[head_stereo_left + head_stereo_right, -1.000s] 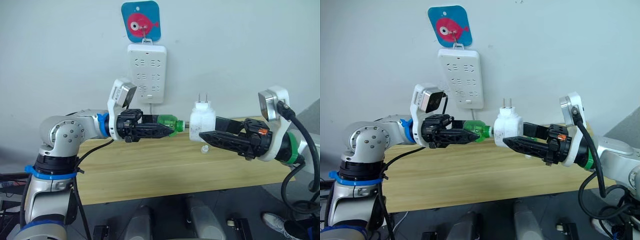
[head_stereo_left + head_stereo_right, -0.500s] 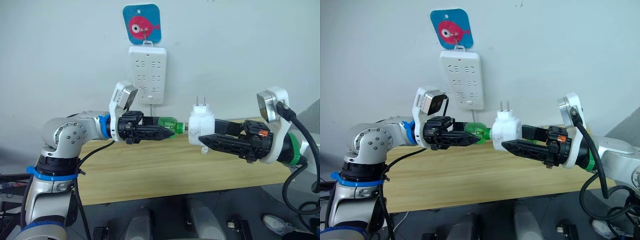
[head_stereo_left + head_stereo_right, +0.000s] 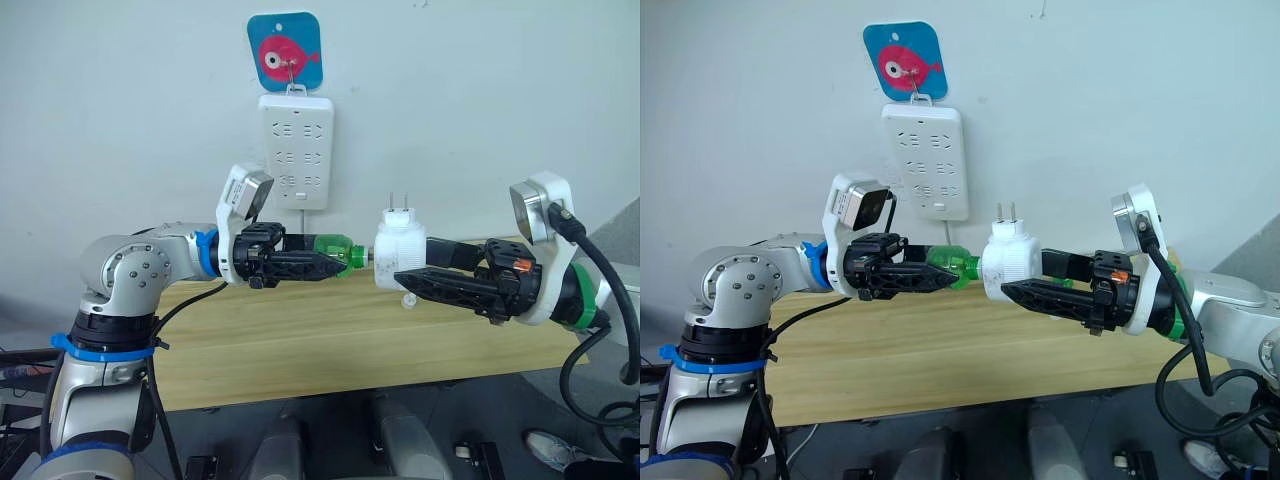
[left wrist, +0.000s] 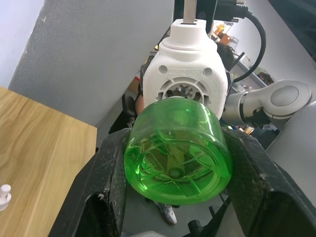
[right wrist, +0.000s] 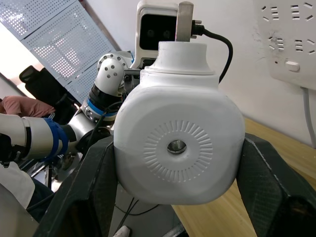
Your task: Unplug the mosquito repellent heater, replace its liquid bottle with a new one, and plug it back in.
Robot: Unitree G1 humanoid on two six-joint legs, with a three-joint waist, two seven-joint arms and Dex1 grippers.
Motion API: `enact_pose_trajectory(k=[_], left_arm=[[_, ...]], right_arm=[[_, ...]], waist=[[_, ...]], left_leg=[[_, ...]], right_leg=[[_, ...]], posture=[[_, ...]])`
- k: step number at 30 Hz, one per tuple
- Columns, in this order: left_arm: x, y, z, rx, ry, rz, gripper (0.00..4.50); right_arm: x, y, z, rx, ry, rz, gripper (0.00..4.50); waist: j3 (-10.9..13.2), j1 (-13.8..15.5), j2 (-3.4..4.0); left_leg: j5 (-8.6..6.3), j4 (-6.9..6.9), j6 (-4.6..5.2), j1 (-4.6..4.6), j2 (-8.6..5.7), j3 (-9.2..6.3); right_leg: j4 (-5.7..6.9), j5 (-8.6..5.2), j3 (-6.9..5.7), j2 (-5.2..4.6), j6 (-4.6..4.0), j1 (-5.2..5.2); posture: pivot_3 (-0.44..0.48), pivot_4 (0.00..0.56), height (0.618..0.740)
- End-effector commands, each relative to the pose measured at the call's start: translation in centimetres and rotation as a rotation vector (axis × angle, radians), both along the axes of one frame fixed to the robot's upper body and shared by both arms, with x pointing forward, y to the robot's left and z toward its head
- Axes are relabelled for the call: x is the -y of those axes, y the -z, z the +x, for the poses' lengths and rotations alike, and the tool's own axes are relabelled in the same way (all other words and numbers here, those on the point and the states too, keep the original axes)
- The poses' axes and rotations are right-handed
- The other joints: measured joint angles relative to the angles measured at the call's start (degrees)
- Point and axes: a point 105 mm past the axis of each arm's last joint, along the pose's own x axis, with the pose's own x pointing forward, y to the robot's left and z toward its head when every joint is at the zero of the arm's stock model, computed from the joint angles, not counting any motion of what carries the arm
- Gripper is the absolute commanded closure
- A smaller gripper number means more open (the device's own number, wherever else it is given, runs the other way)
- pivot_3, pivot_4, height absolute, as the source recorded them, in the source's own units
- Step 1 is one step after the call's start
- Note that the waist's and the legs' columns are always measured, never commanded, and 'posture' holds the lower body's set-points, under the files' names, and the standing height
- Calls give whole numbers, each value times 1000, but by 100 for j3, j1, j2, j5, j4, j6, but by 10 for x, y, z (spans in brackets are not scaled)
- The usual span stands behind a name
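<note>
1. Left gripper (image 3: 330, 264), frame centre-left: fingers clamping a green bottle (image 3: 338, 248), its long axis lying level, neck pointing toward the heater.
2. Right gripper (image 3: 405, 277), centre-right: gripping the heater (image 3: 400, 246), prongs pointing up.
3. Bottle neck meeting the heater's socket; both hovering above the table (image 3: 300, 340).
4. Power strip (image 3: 295, 150), upper centre, hanging on the wall.

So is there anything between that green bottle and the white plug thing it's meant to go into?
Nothing visible stands between them. The left gripper holds the green bottle with its neck pointing straight at the heater, held by the right gripper. In the left wrist view the heater's round socket lies open just behind the bottle.
</note>
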Motion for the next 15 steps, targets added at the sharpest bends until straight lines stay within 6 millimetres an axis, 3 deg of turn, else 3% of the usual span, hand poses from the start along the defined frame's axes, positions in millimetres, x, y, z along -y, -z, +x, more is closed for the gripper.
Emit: enact_pose_trajectory(k=[1, 15], left_arm=[[8, -8, -17, 42, 102, -21, 2148], [10, -5, -21, 27, 121, -24, 2148]], right_arm=[[-1, -2, -2, 23, -4, -4, 1549], [4, 4, 0, 12, 18, -18, 1549]], waist=[[-10, 0, 0], [-53, 12, 1]], left_leg=[[0, 0, 0, 0, 0, 0], [-1, 0, 2, 8, 0, 1]], right_leg=[[0, 0, 0, 0, 0, 0], [-1, 0, 2, 3, 0, 7]], posture=[[-173, 151, 730], [-176, 156, 730]])
